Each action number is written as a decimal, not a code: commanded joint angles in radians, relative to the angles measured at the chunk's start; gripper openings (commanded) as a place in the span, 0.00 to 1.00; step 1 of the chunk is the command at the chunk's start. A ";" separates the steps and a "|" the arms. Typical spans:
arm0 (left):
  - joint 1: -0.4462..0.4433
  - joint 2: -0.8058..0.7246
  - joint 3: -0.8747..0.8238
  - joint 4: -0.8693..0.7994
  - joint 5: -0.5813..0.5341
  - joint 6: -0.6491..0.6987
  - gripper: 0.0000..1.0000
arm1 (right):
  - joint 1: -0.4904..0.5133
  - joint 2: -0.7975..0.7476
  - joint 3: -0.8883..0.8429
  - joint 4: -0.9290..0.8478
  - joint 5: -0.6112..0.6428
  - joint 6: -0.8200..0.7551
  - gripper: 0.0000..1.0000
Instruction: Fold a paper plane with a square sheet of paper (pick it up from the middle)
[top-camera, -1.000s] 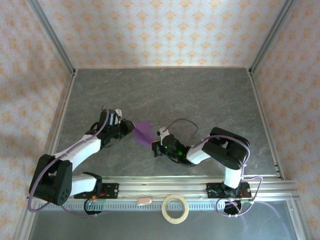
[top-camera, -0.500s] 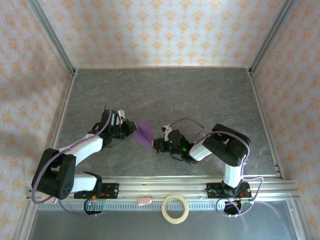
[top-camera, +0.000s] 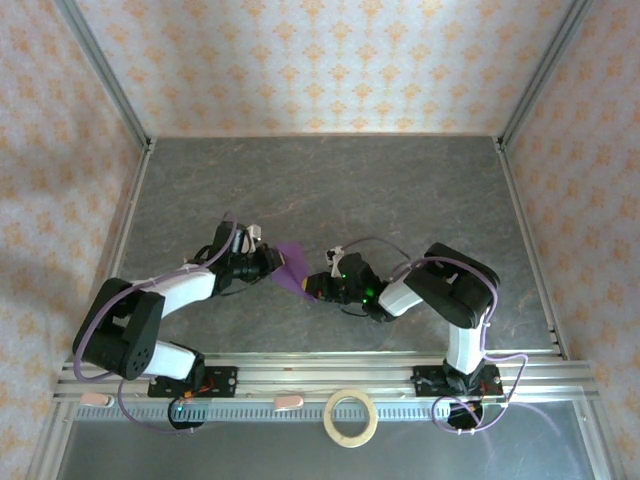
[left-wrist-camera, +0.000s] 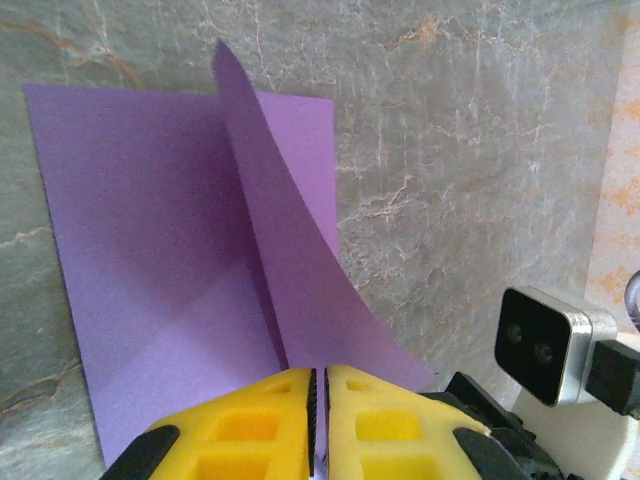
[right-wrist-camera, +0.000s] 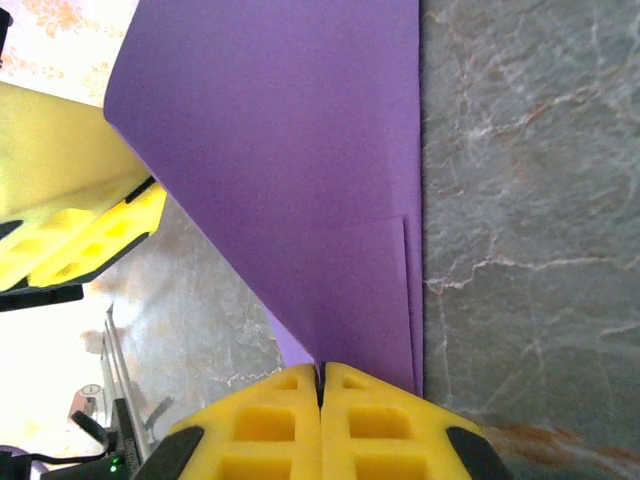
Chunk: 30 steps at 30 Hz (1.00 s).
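The folded purple paper (top-camera: 292, 266) sat near the middle of the gray table (top-camera: 400, 190), between the left claw (top-camera: 272, 262) and the right claw (top-camera: 315, 287), and only the right claw pinched it tight.

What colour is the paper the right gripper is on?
Plain purple. The sheet of paper shows best in the right wrist view.

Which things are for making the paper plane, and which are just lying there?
For the job: purple paper, pinched by the right gripper.
Just lying about: tan tape ring, small pink thing.
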 joint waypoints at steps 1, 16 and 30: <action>-0.007 0.019 0.035 0.042 0.011 0.016 0.13 | -0.009 0.001 0.013 -0.025 -0.044 0.055 0.04; -0.055 0.115 0.048 0.145 0.030 -0.003 0.12 | -0.009 -0.005 -0.035 0.049 -0.020 0.118 0.05; -0.081 0.196 0.077 0.168 0.008 0.001 0.11 | -0.009 -0.007 -0.018 -0.007 0.007 0.072 0.05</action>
